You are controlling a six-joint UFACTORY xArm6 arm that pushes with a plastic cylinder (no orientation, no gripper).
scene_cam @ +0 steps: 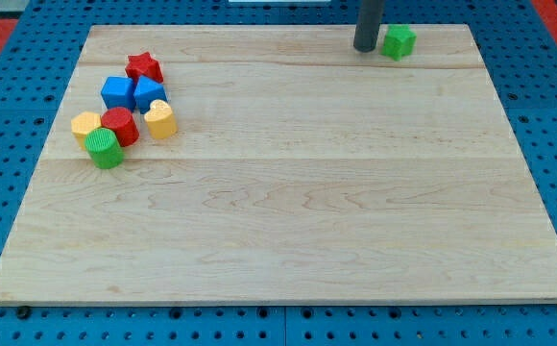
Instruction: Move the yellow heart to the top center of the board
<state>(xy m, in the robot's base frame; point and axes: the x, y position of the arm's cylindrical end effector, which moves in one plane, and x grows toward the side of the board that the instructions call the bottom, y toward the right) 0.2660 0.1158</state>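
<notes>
Yellow heart not moved yet.
Heart (160,120) sits in the left cluster beside the red cylinder (120,126); tip (365,48) near green block (399,41), top right. No claw, rod only.

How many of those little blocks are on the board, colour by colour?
Red: 2, star and cylinder
Blue: 2, and
Yellow: 2, heart and
Green: 2, and, the latter just right of my tip
Total: 8
</notes>
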